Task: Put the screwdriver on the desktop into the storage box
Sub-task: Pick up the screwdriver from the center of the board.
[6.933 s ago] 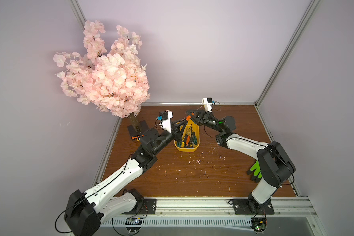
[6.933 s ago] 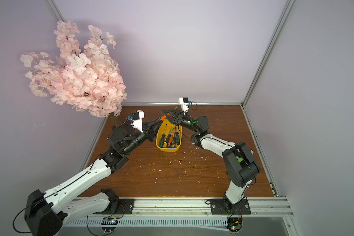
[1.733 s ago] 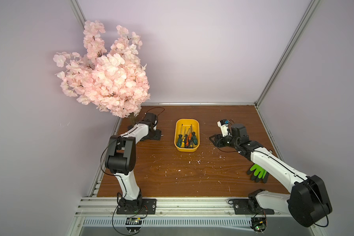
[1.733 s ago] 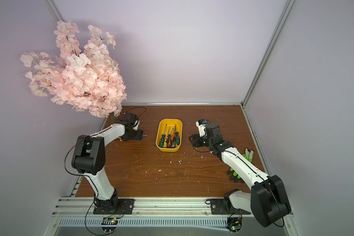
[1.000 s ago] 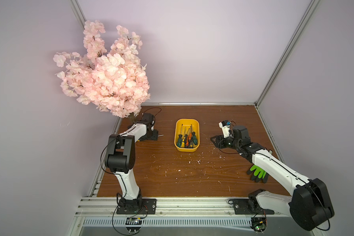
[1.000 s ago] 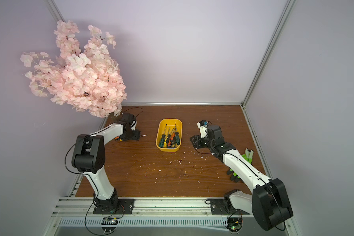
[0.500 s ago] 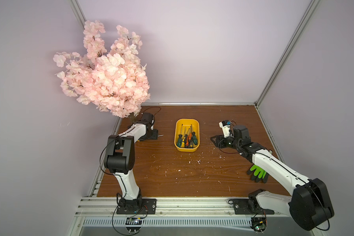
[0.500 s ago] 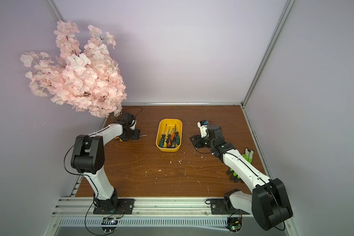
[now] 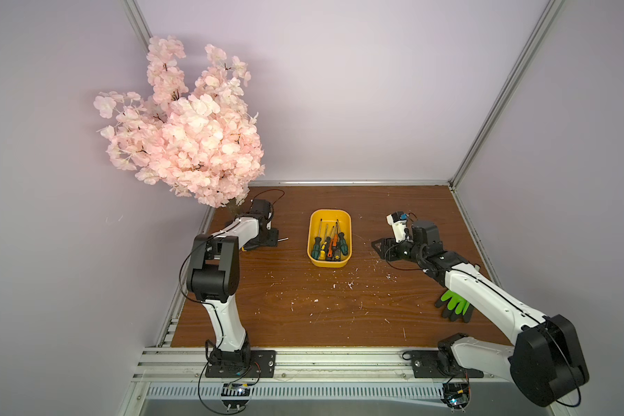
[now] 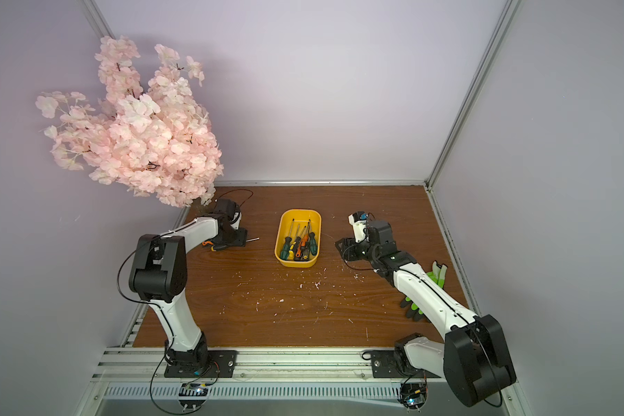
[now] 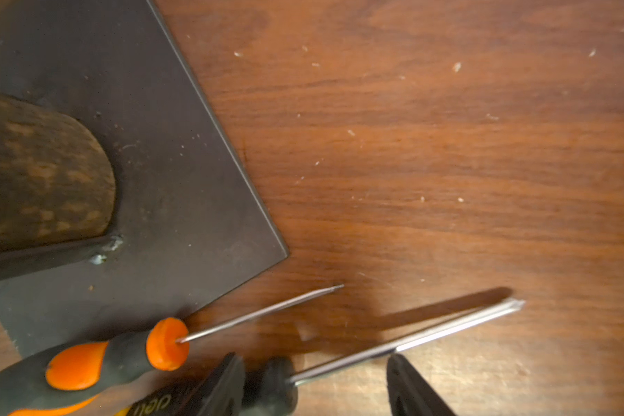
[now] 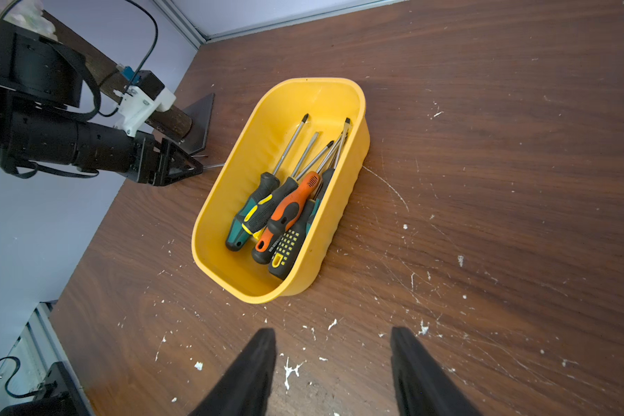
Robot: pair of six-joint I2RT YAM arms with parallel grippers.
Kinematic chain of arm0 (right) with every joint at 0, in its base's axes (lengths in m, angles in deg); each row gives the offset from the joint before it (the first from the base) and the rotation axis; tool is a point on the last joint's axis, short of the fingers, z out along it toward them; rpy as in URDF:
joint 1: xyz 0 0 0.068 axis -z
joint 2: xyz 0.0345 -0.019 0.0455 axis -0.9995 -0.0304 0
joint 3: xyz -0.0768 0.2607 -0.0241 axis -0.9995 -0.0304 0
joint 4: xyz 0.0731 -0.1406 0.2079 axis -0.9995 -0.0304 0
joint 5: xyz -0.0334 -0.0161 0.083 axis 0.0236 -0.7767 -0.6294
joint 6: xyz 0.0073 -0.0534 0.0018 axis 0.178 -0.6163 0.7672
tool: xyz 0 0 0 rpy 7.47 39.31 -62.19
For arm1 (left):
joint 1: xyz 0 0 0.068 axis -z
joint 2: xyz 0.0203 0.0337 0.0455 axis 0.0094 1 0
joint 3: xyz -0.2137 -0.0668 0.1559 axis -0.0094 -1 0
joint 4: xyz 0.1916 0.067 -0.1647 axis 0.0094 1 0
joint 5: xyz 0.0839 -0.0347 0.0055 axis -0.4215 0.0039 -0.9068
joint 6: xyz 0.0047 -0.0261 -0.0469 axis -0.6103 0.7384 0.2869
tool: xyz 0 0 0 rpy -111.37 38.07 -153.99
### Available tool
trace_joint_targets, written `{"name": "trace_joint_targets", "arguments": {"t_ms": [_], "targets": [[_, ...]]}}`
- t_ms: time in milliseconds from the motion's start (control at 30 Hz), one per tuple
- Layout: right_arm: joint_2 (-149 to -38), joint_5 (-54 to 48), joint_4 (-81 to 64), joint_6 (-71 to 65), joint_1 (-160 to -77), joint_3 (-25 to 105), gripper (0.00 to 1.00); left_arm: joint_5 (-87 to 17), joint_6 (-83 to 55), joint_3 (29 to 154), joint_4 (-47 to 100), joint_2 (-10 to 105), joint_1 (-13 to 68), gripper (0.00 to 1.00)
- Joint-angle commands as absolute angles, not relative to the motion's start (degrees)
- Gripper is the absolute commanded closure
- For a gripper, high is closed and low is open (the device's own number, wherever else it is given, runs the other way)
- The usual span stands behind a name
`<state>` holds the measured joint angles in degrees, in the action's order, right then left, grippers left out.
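**The last screwdrivers are being approached beside the tree stand**

At the far left, two screwdrivers lie on the surface (image 9: 303, 309) at the edge of the dark base plate (image 11: 152, 180): an orange-and-grey screwdriver (image 11: 87, 367) and a black-handled screwdriver (image 11: 404, 342). The neck of the black-handled one is straddled by the left hand (image 11: 313, 363), fingers spread and not yet clamped, presumably because the narrow neck is easier to pinch. In the middle, the storage box (image 12: 224, 201) is already loaded with several screwdrivers. To its right, the right hand (image 12: 332, 333) is held released and empty, clear of the box.
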<state>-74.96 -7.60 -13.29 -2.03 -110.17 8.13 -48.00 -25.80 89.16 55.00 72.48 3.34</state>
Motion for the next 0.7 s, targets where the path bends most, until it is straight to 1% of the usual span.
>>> {"name": "trace_joint_targets", "arguments": {"t_ms": [0, 233, 267, 433, 667], "targets": [[-73.7, -8.3, -11.7, -1.4, -109.8, 8.0, 0.43, -46.4, -25.4, 86.7, 57.0, 70.9, 2.5, 0.38], [-75.1, -8.8, -9.7, -0.5, -109.7, 7.9, 0.43, -44.6, -23.5, 80.8, 57.0, 66.2, 2.5, 0.45], [-75.3, -10.4, -9.4, -0.4, -109.7, 7.9, 0.43, -44.4, -23.3, 80.0, 57.0, 65.6, 2.5, 0.45], [-76.3, -10.9, -8.6, -0.3, -109.6, 8.2, 0.43, -43.6, -21.7, 76.3, 57.0, 61.5, 3.3, 0.43], [-77.6, -11.7, -7.7, 0.4, -109.6, 8.7, 0.43, -44.5, -19.2, 70.2, 57.9, 56.2, 5.6, 0.45]]}}
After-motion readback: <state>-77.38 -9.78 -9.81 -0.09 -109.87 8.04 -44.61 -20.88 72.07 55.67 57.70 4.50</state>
